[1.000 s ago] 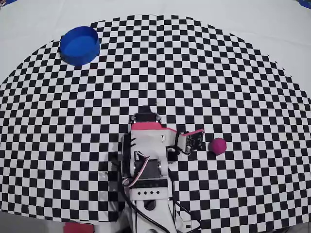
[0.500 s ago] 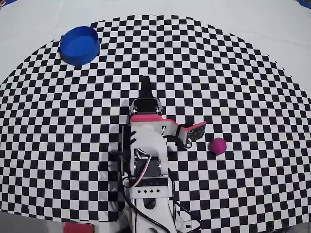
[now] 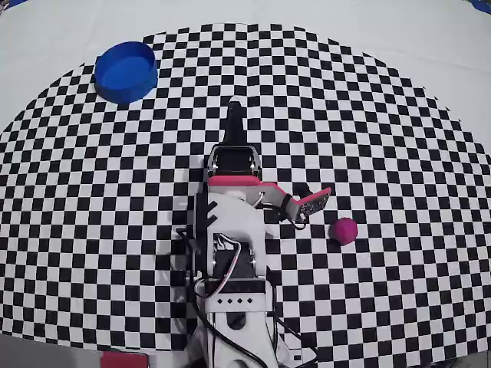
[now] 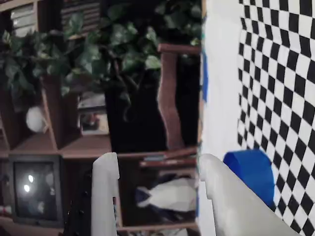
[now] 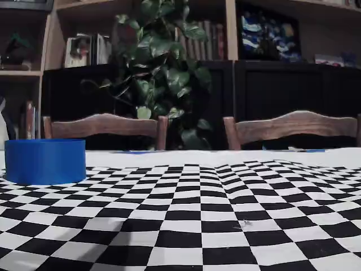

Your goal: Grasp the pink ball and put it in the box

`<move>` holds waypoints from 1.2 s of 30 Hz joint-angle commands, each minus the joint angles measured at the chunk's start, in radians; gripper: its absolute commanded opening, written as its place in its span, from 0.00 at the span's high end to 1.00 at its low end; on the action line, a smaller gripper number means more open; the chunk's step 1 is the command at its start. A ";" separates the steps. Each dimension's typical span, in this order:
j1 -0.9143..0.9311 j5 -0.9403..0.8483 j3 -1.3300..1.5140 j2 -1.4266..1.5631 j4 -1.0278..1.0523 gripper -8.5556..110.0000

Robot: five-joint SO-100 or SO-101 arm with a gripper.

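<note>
Overhead, ball: the ball [image 3: 344,230] lies on the checkered cloth [image 3: 399,138], right of the arm [image 3: 230,253] and near its wrist camera board [image 3: 311,205], touching nothing.
Overhead, box: the box [image 3: 126,71] stands at the cloth's upper left edge, well apart from ball and arm.
Overhead, gripper: the gripper [image 3: 234,115] points up the picture, away from the ball; its tip reads as one dark sliver, so the gap cannot be told here.
Overhead, risk: judged from this pose, the arm must swing well to the right before any descent; coming down early would meet bare cloth, and a sideways brush could roll the ball off.
Wrist, fingers: two pale fingers [image 4: 106,196] rise from the lower edge, spread partly apart with nothing between them.
Wrist, surroundings: the picture lies on its side; the box [image 4: 251,174] shows just past one finger, with plant [image 4: 123,44] and shelves [image 4: 44,142] beyond. The ball is out of view.
Wrist, risk: with the ball unseen here, the approach gets no close guidance, so the closing could land off-centre and squeeze the ball out.
Fixed, scene: the box [image 5: 45,161] sits at left on the cloth, chairs [image 5: 107,127] behind; neither ball nor arm shows.
Fixed, risk: this view cannot confirm a pickup.
</note>
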 commanded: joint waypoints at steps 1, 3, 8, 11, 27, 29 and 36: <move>0.009 -0.014 -0.002 -0.005 -0.018 0.77; 0.009 -0.038 -0.002 -0.002 -0.018 0.77; 0.012 -0.146 0.002 0.003 -0.021 0.77; 0.012 -0.262 0.006 0.003 -0.018 0.77; 0.028 -1.155 0.008 -0.006 0.043 0.77; 0.028 -1.259 0.008 -0.005 0.043 0.77; 0.037 -1.520 0.008 0.003 0.029 0.77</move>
